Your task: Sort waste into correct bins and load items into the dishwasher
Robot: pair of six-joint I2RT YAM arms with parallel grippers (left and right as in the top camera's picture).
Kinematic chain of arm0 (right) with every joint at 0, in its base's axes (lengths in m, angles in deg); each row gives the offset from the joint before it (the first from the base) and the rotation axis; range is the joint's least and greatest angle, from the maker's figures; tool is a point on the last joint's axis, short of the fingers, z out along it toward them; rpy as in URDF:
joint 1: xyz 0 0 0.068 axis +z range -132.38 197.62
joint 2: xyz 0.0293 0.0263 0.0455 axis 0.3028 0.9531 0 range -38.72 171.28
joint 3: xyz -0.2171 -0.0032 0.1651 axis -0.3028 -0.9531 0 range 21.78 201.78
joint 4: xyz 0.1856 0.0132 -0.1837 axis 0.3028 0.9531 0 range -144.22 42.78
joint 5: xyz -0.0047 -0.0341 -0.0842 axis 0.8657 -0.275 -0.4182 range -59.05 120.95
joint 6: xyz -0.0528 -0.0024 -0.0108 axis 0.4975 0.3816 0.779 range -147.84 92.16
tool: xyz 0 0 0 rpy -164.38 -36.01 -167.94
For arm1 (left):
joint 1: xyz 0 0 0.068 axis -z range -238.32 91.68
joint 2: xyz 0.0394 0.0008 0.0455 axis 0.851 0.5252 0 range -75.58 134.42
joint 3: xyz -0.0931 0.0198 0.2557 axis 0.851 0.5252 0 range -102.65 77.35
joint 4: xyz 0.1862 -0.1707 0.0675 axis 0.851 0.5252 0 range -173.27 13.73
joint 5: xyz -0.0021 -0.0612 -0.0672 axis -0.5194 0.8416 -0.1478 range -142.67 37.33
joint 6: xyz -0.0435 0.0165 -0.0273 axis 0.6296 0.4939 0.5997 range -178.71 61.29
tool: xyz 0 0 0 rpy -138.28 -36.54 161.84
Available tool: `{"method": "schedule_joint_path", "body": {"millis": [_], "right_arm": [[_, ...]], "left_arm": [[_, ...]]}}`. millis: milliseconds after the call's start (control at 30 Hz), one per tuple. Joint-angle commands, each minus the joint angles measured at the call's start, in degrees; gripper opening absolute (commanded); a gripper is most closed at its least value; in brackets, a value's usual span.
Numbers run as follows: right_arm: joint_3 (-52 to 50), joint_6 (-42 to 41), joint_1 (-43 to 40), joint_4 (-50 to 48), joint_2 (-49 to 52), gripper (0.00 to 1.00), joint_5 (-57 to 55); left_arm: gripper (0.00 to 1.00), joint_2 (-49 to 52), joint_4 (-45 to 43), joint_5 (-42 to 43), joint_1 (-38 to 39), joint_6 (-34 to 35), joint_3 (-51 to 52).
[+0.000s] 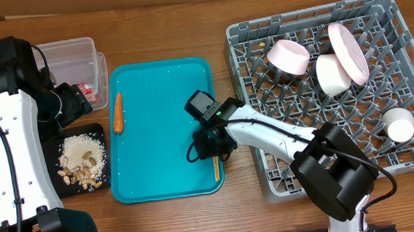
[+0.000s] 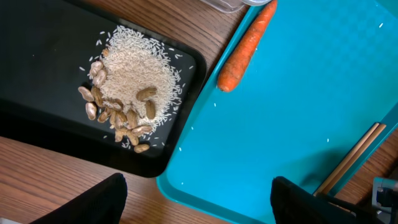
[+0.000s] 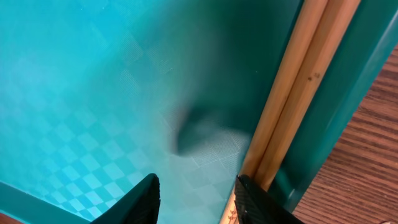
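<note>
Left fingers (image 2: 199,183): spread wide, holding nothing, above the seam between the black tray (image 2: 50,62) and the teal tray (image 2: 298,93).
Right fingers (image 3: 196,186): narrowly apart, low over the teal tray's floor, nothing between them; one finger (image 3: 249,199) is just beside the chopsticks.
Chopsticks (image 3: 298,81): side by side on the teal tray, flat along its right wall.
Carrot (image 1: 117,112): on the teal tray, along its left edge.
Food scraps (image 1: 82,157): a pile of rice and nuts on the black tray.
Red wrapper (image 1: 88,89): inside the clear tub (image 1: 71,52), at the tabletop's (image 1: 172,31) far left.
Dish rack (image 1: 309,14): right of the teal tray, holding two bowls (image 1: 289,57), a tilted plate (image 1: 348,51) and a cup (image 1: 398,124).
</note>
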Motion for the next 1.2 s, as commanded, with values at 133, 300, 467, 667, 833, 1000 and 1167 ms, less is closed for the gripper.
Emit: {"method": "schedule_joint_path", "body": {"millis": [133, 300, 467, 667, 833, 1000, 1167], "right_arm": [[-0.2, -4.6, 0.3, 1.2, 1.1, 0.43, -6.3], [-0.1, -4.8, 0.3, 1.4, 1.1, 0.42, -6.6], [1.3, -4.8, 0.3, 4.0, 1.1, 0.42, -7.0], [1.4, -4.7, 0.3, 5.5, 1.1, 0.43, -8.8], [1.4, 4.8, 0.4, 5.1, 0.9, 0.43, 0.3], [3.5, 18.9, 0.4, 8.7, 0.7, 0.47, 7.7], [9.3, 16.3, 0.3, 14.8, -1.4, 0.49, -3.4]], "left_arm": [[0.76, -0.5, -0.2, -0.6, -0.2, -1.1, 0.0], [0.76, -0.5, -0.2, -0.6, -0.2, -1.1, 0.0], [0.76, -0.5, -0.3, -0.6, -0.2, -1.1, 0.0], [0.76, -0.5, -0.3, -0.6, -0.2, -1.1, 0.0], [0.76, -0.5, -0.5, -0.6, -0.2, -1.1, 0.0], [0.76, -0.5, -0.7, -0.6, -0.2, -1.1, 0.0], [0.76, -0.5, -0.7, -0.6, -0.2, -1.1, 0.0]]}}
